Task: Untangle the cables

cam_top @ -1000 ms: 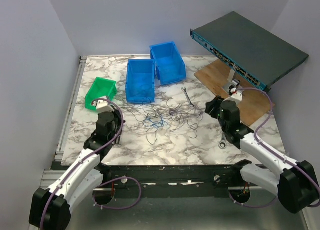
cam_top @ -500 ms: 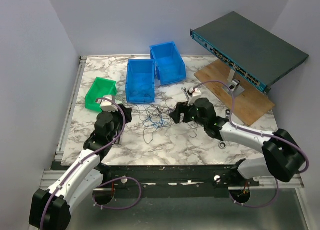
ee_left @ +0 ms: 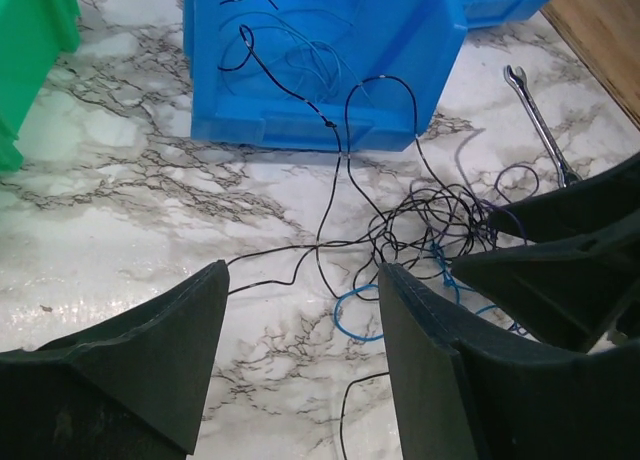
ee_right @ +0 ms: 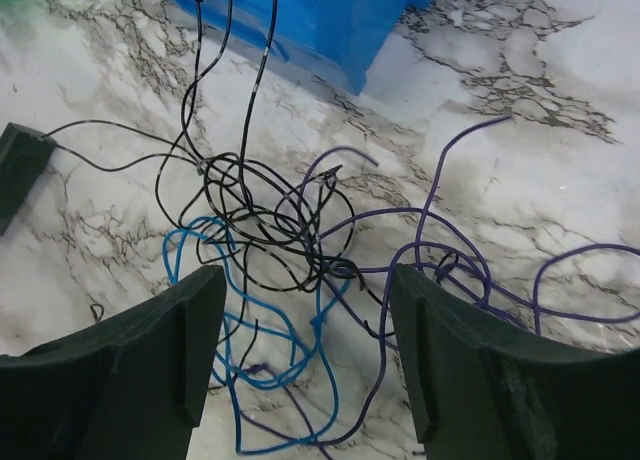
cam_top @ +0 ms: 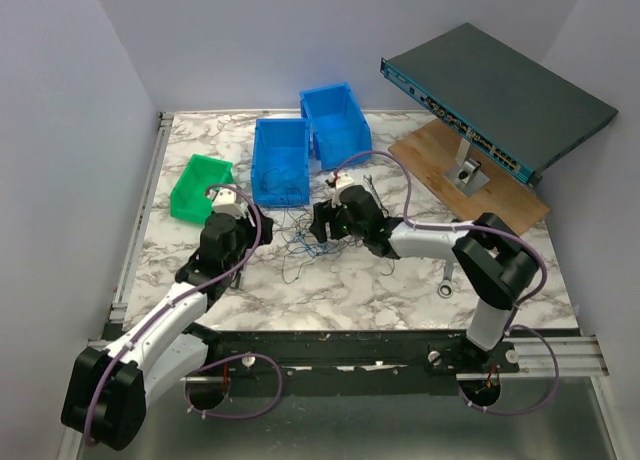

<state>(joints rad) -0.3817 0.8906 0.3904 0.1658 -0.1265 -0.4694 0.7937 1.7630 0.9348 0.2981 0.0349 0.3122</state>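
The cables [cam_top: 308, 236] are lying in a loose knot on the marble table [cam_top: 350, 292], just in front of the blue bin [cam_top: 280, 162] and off its near right corner. In the left wrist view the cables [ee_left: 420, 220] are showing as black loops around a blue ring, and two black strands are running up from the knot and over the near wall of the blue bin [ee_left: 300, 70] into it. The left gripper [ee_left: 300, 280] is hovering in front of the blue bin, nearer its left side, with its jaws standing wide apart and gripping nothing; one thin black strand is trailing across the table between its fingers [ee_left: 160, 350]. The right gripper [cam_top: 322, 223] is hanging over the knot just in front of the bin's right corner, and the right wrist view is showing its jaws spread apart too, with black, blue and purple cables [ee_right: 270, 240] lying in the gap below the right gripper [ee_right: 305, 275]; whether the fingers are touching any strand I cannot tell. A silver wrench [ee_left: 540, 120] is lying to the right of the blue bin, beyond the knot, and a green bin [cam_top: 200, 185] is sitting to the bin's left
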